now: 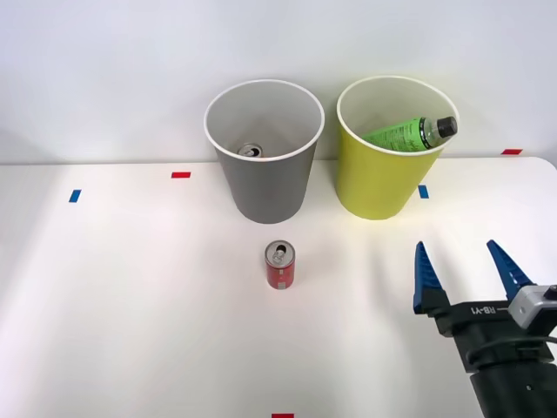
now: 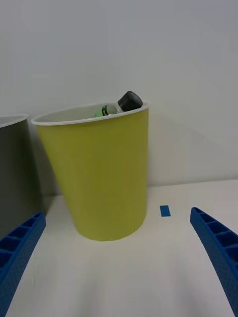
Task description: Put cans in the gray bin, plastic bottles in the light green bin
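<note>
From the front view I count two of three sorted: a silver-topped can (image 1: 251, 151) lies at the bottom of the tall gray round bin (image 1: 265, 187), and the green-labelled plastic bottle with black cap (image 1: 409, 132) leans inside the yellow-green round bin (image 1: 383, 178). The small red can (image 1: 279, 265) stands upright on the white table (image 1: 130, 305) in front of the gray bin, left to do. My right gripper (image 1: 468, 277) is spread wide, empty, well apart from it.

From the wrist view I face the yellow-green bin, the bottle's cap poking over its rim, blue ribbed fingers (image 2: 218, 242) parted, holding nothing.
</note>
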Controlling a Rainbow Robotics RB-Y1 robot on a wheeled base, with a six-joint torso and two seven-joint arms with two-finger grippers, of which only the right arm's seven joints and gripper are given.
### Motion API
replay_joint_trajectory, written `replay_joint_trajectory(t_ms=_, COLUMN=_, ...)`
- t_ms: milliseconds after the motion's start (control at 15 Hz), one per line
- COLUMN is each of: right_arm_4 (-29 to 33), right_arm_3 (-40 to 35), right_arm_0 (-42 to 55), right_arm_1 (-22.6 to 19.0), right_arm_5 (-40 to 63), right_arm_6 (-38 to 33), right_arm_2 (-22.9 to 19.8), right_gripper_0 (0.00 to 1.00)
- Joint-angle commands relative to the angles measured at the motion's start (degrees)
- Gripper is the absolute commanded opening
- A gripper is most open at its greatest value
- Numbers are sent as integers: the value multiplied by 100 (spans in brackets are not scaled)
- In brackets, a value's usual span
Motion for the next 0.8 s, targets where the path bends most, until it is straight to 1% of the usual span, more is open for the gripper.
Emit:
replay_joint_trajectory(t_ms=67, right_arm_4=0, right_arm_3=4, right_arm_0=125, right_arm_1=59, right_arm_5=5, right_arm_6=1, right_arm_2=6, right_gripper_0=100)
replay_joint_trajectory(t_ms=267, right_arm_4=-35, right_arm_3=-5, right_arm_0=160, right_arm_1=59, right_arm_5=22, right_arm_6=1, right_arm_2=24, right_gripper_0=100)
replay_joint_trajectory(t_ms=333, right_arm_4=9, right_arm_3=4, right_arm_0=168, right_arm_1=129, right_arm_5=31, right_arm_6=-52, right_arm_2=59, right_gripper_0=100)
replay_joint_trajectory(t_ms=400, right_arm_4=88, right_arm_3=4, right_arm_0=168, right_arm_1=226, right_arm_5=66, right_arm_6=-78, right_arm_2=50, right_gripper_0=100)
replay_joint_trajectory(t_ms=467, right_arm_4=299, right_arm_3=4, right_arm_0=168, right_arm_1=243, right_arm_5=75, right_arm_6=-192, right_arm_2=33, right_gripper_0=100)
replay_joint_trajectory(t_ms=600, right_arm_4=791, right_arm_3=4, right_arm_0=230, right_arm_1=296, right_arm_5=66, right_arm_6=-1054, right_arm_2=41, right_gripper_0=100)
replay_joint_trajectory(t_ms=800, right_arm_4=1275, right_arm_3=66, right_arm_0=582, right_arm_1=445, right_arm_5=-312, right_arm_6=-1704, right_arm_2=68, right_gripper_0=100)
